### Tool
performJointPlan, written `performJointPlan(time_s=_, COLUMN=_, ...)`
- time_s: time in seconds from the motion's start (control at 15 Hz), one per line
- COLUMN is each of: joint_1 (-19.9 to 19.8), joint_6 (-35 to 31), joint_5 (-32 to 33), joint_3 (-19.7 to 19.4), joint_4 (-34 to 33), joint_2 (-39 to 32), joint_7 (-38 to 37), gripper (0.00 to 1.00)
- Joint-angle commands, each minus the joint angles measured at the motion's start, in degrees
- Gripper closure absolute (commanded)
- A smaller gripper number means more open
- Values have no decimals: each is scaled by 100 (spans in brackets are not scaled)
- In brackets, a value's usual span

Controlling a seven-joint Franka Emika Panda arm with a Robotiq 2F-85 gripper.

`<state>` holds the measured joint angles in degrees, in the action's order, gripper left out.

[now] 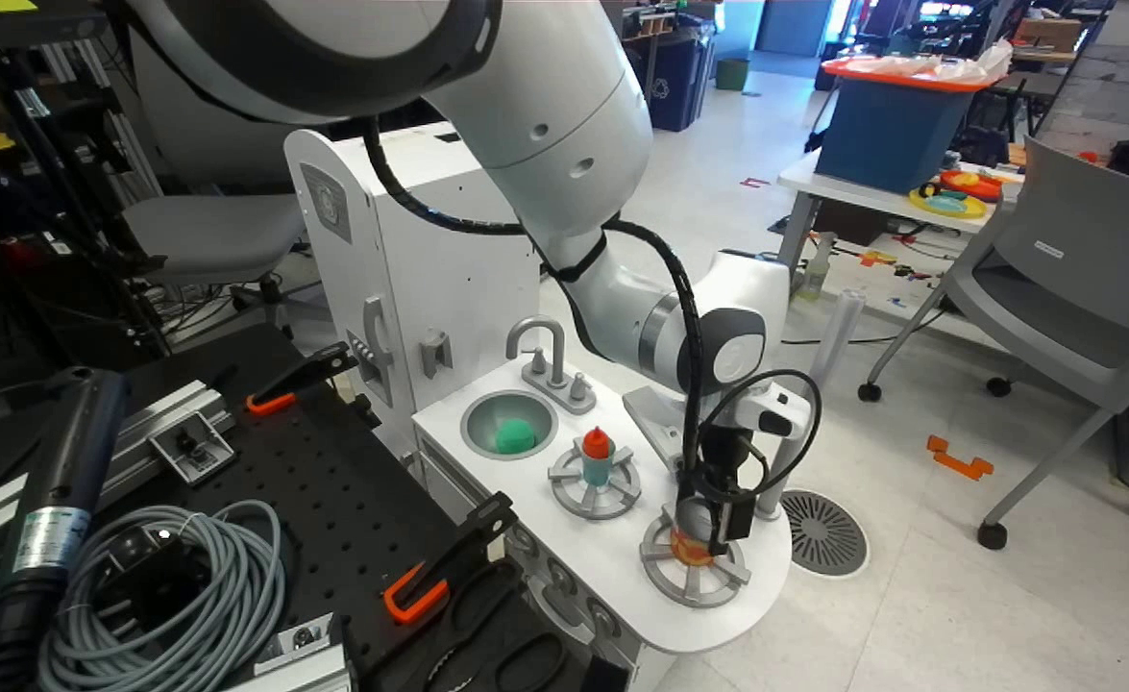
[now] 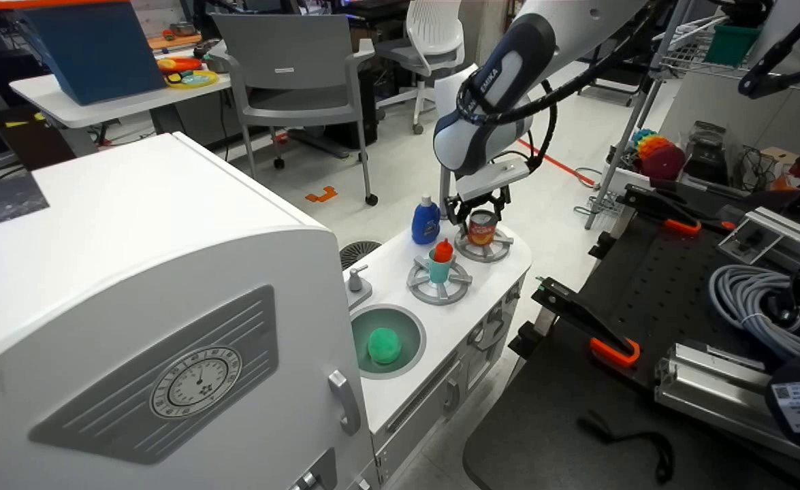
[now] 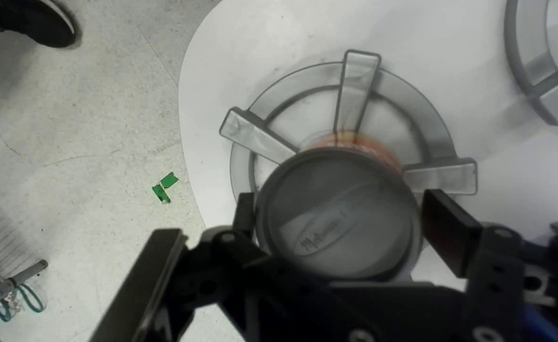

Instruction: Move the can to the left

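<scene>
One orange can point(image 2: 482, 235), upright on grey burner point(image 3: 357, 85), straddled by end effector point(image 3: 339, 213), clamped or loose unclear

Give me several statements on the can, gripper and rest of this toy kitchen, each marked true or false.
1. The can is upright at the grey burner farther from the sink. True.
2. The sink holds something orange. False: it holds a green item.
3. The can is plain blue. False: its side shows orange-red.
4. The fingers of the gripper flank the can. True; whether they press on it is unclear.
5. A blue bottle stands upright near a teal cup. True.
6. The teal cup lies tipped over. False: it is upright, with a red item sticking out.
</scene>
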<state>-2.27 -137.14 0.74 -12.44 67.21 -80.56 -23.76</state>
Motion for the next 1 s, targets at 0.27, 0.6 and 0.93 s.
performJointPlan(time_s=0.27, joint_1=34, joint_6=-276, joint_5=-85, joint_3=136, joint_4=297, joint_2=185, joint_7=26, gripper=54)
performJointPlan(time_s=0.6, joint_1=-5, joint_6=-597, joint_5=-108, joint_3=547, joint_4=1596, joint_2=884, joint_7=330, gripper=54)
performJointPlan(time_s=0.93, joint_1=-7, joint_6=-981, joint_5=-295, joint_3=766, joint_4=2197, joint_2=931, joint_7=516, gripper=54)
